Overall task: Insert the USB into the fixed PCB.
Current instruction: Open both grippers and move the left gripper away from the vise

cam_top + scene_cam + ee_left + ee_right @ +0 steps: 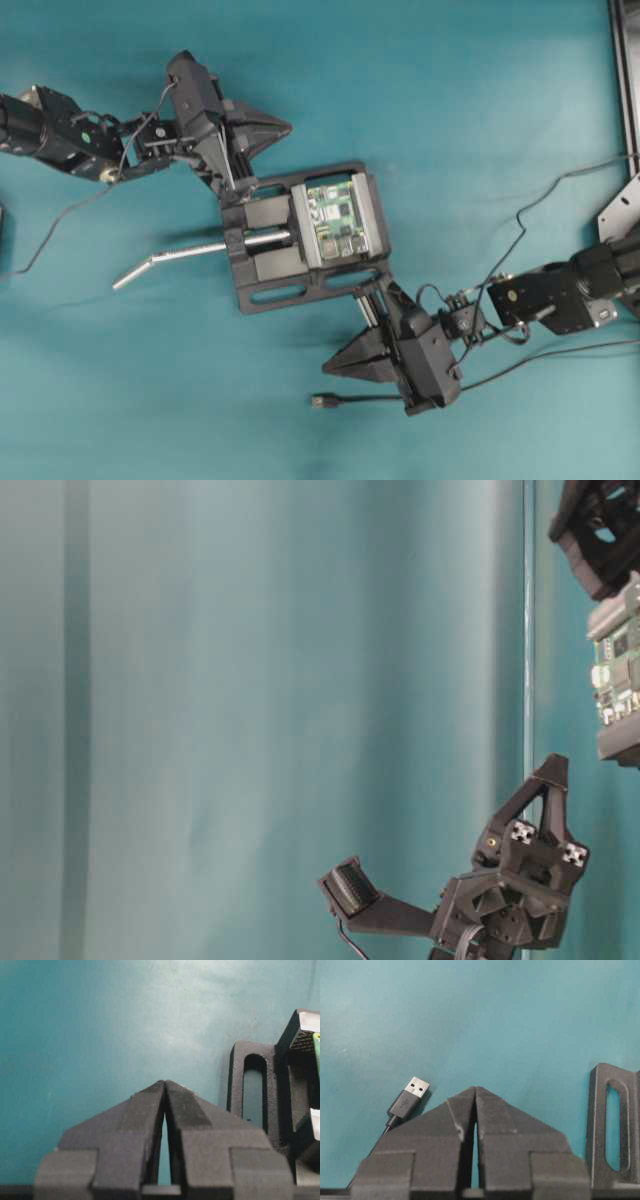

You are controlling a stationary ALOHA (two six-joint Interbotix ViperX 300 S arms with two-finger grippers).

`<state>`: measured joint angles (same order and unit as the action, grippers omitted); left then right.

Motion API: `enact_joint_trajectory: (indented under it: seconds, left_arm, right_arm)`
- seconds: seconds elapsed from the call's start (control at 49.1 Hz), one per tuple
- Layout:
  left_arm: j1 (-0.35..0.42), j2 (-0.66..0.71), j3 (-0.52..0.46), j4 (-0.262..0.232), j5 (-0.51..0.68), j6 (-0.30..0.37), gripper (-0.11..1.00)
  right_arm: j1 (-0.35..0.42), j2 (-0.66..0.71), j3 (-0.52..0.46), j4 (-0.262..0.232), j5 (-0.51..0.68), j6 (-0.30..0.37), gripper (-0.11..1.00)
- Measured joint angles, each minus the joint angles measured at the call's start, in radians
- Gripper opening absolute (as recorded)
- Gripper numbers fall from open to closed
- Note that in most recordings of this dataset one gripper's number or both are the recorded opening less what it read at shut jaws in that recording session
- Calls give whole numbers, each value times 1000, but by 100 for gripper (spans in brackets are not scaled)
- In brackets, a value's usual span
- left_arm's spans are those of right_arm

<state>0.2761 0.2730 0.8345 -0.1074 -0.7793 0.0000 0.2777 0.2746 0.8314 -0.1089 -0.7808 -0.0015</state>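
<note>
From overhead, the small dark USB plug with its metal tip (322,401) lies loose on the teal worktop (480,100), its thin black cable running off to the right beneath my right arm. Its long axis lies across the view, tip pointing left. My right gripper (330,364) hangs just above and beside it, jaws pressed together, holding nothing. My left gripper (286,127) is equally closed and empty, well apart from the plug on the far side of the black vise base (300,290). The small green circuit board (338,217) sits framed by grey metal jaws between the two arms, so I judge the right arm the nearer one for the pickup.

At table level, only one gripper and a sliver of the board show; the plug is hidden.

My left wrist view shows shut fingertips (150,1105) over bare worktop, the vise at right.

My right wrist view shows the plug just left of my closed fingertips, tip angled up and right.
</note>
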Motion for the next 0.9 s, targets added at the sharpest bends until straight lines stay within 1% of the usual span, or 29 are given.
enact_joint_trajectory:
  seconds: [0.061, 0.122, 0.224, 0.326, 0.509, 0.611, 0.733, 0.815, 0.896]
  left_arm:
    - [0, -29, 0, 17, 34, 2, 2]
    - [-3, -69, 0, 29, 80, 2, 0]
    - [-3, -126, 2, 34, 181, 2, 0]
    - [-5, -172, 11, 35, 268, -2, 0]
    - [-18, -262, 41, 34, 333, -2, 0]
    - [-18, -316, 67, 35, 371, -3, 0]
    - [-20, -373, 95, 35, 417, -6, 0]
    - [-21, -402, 109, 34, 437, -11, 0]
    - [-28, -428, 127, 35, 456, -12, 6]
  right_arm:
    - [2, 0, 0, 0, -3, 3, 0]
    - [3, 0, -3, 8, -18, 2, 0]
    - [5, 0, -2, 29, -75, 3, 0]
    - [5, 0, 6, 40, -138, 2, 0]
    - [11, -2, 34, 54, -175, 17, 0]
    - [26, -9, 40, 95, -176, 41, 0]
    - [52, -25, 43, 141, -175, 44, 0]
    - [74, -31, 44, 184, -176, 44, 0]
    - [92, -32, 44, 232, -173, 46, 0]
